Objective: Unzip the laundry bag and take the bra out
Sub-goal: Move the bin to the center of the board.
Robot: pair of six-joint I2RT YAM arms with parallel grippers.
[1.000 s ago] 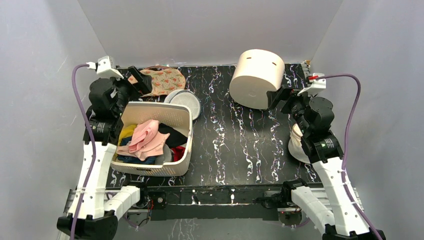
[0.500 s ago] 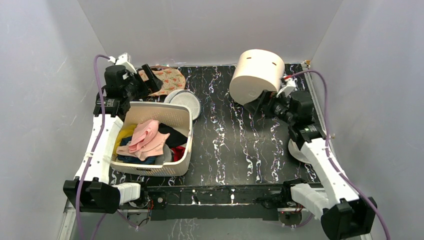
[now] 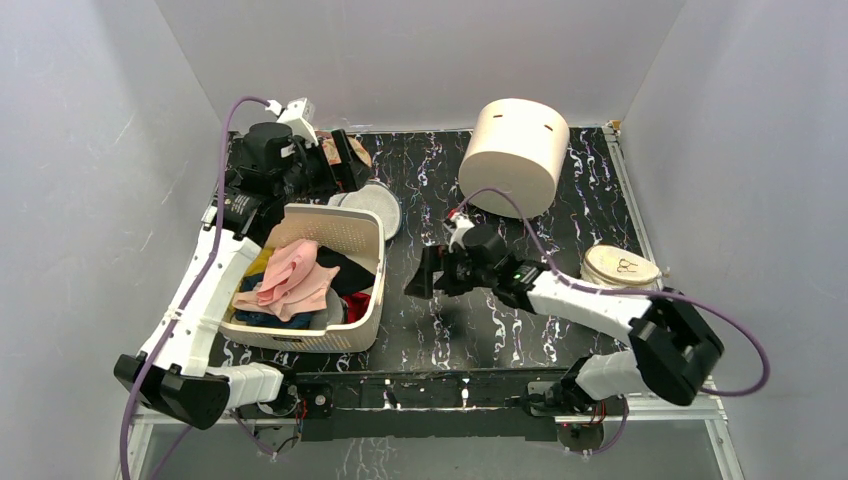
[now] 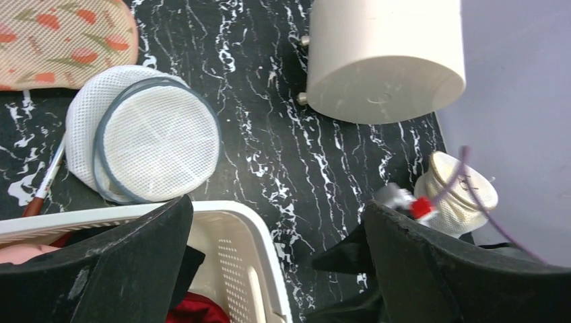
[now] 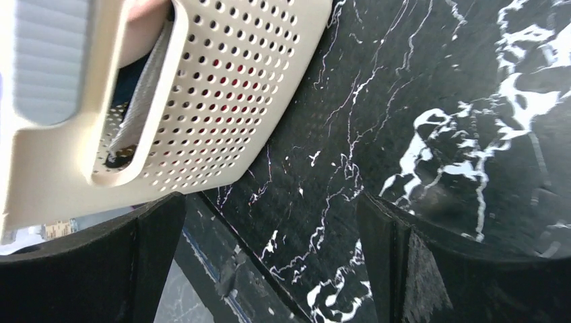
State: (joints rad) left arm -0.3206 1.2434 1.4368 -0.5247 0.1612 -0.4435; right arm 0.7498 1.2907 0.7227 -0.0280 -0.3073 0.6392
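Right hand [image 3: 419, 272] newly beside basket [image 3: 340, 228] of clothes [image 3: 290, 282] (laundry bag [image 4: 60, 37] closed)

The light is bright and even and comes from above. In the top view the walls are lit softly, without glare. The drum [image 3: 512, 150] near the far edge gives only a soft shadow on the dark table [image 3: 600, 190]. This view is sharp. In the wrist views my left fingers [image 4: 101, 269] and right fingers [image 5: 74, 262] are dark and out of focus. The basket [image 5: 222, 101] is a little soft at its top left part.
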